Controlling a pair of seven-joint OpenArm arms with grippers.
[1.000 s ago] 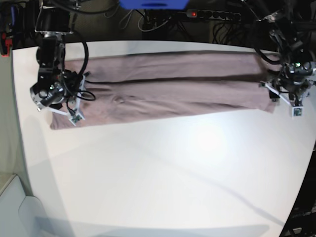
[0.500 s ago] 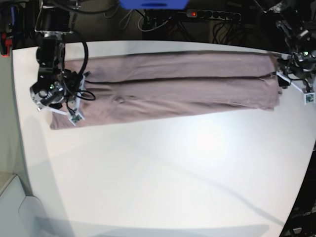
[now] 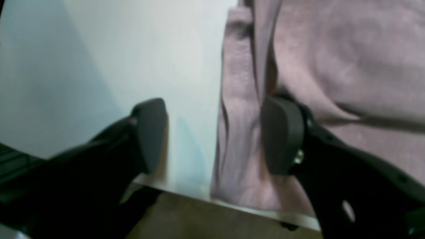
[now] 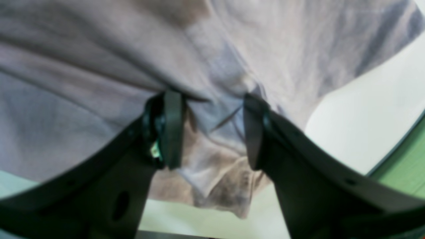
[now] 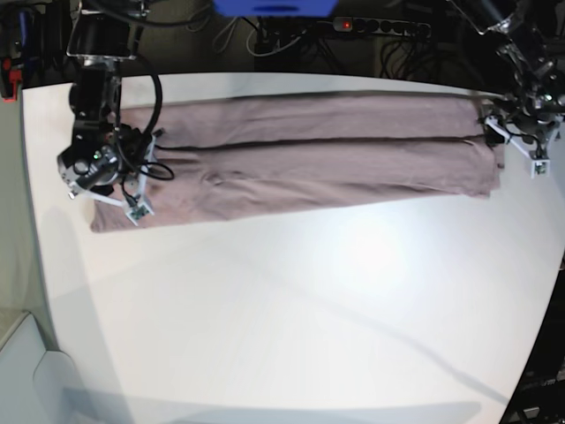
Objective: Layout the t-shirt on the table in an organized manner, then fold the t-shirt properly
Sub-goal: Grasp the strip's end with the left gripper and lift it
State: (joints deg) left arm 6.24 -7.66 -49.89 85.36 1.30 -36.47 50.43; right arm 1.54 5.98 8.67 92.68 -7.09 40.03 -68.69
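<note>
Lying folded lengthwise, the t-shirt (image 5: 318, 159) spans the table (image 5: 309, 309)

The near half of the table (image 5: 291, 327) is bare and wide, so an arm can pass there freely. The t-shirt (image 5: 309, 159) lies as one long band across the far part, from one side almost to the other. At the far edge there is only a thin strip of table behind the cloth, and then a power strip (image 5: 380, 26) with cables. The right gripper (image 5: 110, 181) stands over one end of the cloth. The left gripper (image 5: 521, 132) is at the other end, close to the table's edge.
</note>
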